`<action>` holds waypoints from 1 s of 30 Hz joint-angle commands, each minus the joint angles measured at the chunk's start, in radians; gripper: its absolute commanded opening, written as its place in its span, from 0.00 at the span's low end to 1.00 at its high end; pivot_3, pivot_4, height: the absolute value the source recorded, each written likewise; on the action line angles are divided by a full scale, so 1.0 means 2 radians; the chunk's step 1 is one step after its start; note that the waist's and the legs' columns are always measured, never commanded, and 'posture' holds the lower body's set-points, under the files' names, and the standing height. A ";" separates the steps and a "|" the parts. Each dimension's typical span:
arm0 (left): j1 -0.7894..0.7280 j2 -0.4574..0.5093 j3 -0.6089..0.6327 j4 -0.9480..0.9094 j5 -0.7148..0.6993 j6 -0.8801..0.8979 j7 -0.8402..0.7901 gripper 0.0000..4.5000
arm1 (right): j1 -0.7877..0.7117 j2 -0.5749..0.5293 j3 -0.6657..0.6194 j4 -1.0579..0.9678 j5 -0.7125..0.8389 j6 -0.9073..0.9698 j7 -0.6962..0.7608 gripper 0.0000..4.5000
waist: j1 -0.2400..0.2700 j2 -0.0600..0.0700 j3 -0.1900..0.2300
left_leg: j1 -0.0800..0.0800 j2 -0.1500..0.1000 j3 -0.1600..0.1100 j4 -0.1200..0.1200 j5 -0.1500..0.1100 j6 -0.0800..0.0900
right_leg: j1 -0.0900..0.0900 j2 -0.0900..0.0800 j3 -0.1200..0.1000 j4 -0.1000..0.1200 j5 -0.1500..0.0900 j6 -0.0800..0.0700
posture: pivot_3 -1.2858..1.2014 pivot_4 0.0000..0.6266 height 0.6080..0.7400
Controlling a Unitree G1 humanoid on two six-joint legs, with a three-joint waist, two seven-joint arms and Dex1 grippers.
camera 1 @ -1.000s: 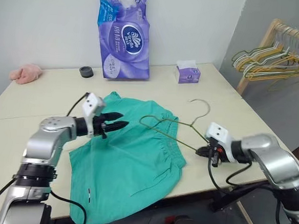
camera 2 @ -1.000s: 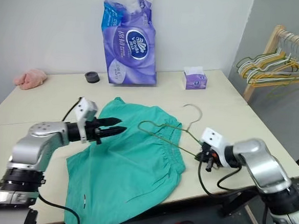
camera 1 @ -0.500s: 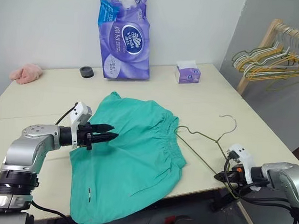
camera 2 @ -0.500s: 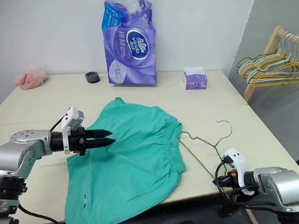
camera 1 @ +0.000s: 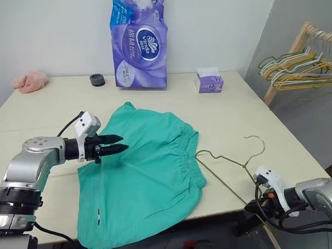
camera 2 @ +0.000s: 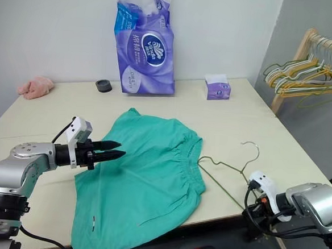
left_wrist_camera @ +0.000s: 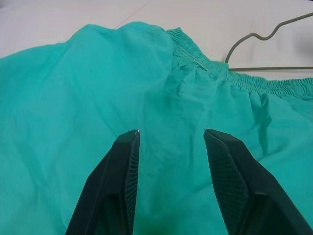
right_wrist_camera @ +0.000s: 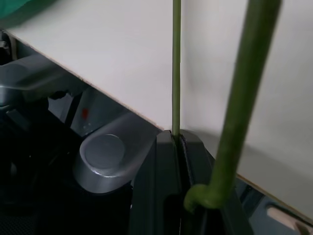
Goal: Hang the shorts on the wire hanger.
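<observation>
The teal-green shorts [camera 1: 145, 171] lie flat on the table's middle, waistband toward the right. My left gripper [camera 1: 117, 143] hovers open just above their left part, and its fingers [left_wrist_camera: 128, 169] frame the fabric [left_wrist_camera: 98, 83] with nothing between them. The thin olive wire hanger [camera 1: 232, 160] lies to the right of the shorts, its near tip just off the waistband and its hook [left_wrist_camera: 264, 33] pointing away. At the table's near right edge my right gripper [camera 1: 256, 209] is shut on the hanger's lower corner, the wire pinched between its fingers [right_wrist_camera: 166, 161].
A purple tissue pack [camera 1: 139, 37], a small tissue box [camera 1: 209, 82], a black round lid [camera 1: 97, 80] and a pink cloth [camera 1: 29, 81] sit along the table's far side. A wooden rack with bunched hangers [camera 1: 304, 68] stands at the right. The table edge [camera 1: 222, 211] runs close by my right gripper.
My right gripper has dragged the hanger off the shorts, to the right and toward the table's near edge, rolling as it went. The left gripper has stayed open over the shorts.
</observation>
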 commanded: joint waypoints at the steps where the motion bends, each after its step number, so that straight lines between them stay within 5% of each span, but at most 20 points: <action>1: -0.001 0.002 0.000 -0.021 0.002 -0.010 0.004 0.49 | -0.012 -0.010 0.000 -0.004 0.014 -0.011 0.013 0.00 | 0.000 0.000 0.000 | 0.000 0.000 0.000 0.000 0.000 0.000 | 0.000 0.000 0.000 0.000 0.000 0.000 | 0.45 0.00 1.00; 8: 0.001 -0.003 -0.005 -0.027 -0.002 -0.013 0.006 0.49 | -0.069 0.001 -0.025 0.046 0.015 -0.020 0.001 0.00 | 0.000 0.000 0.000 | 0.000 0.000 0.000 0.000 0.000 0.000 | 0.000 0.000 0.000 0.000 0.000 0.000 | 0.45 0.00 1.00; 15: 0.021 -0.001 -0.018 -0.048 -0.010 -0.017 -0.018 0.49 | -0.050 -0.012 -0.035 0.015 0.050 -0.005 0.019 0.00 | 0.004 0.000 0.000 | 0.000 0.000 0.000 0.000 0.000 0.000 | 0.000 0.000 0.000 0.000 0.000 0.000 | 0.45 0.00 1.00; 30: 0.005 -0.016 -0.044 -0.048 -0.004 -0.023 -0.025 0.49 | -0.019 -0.026 0.032 0.019 0.030 -0.039 0.017 0.00 | 0.011 0.000 0.000 | 0.000 0.000 0.001 0.000 0.000 0.000 | 0.000 0.000 0.000 0.000 0.000 0.000 | 0.45 0.00 1.00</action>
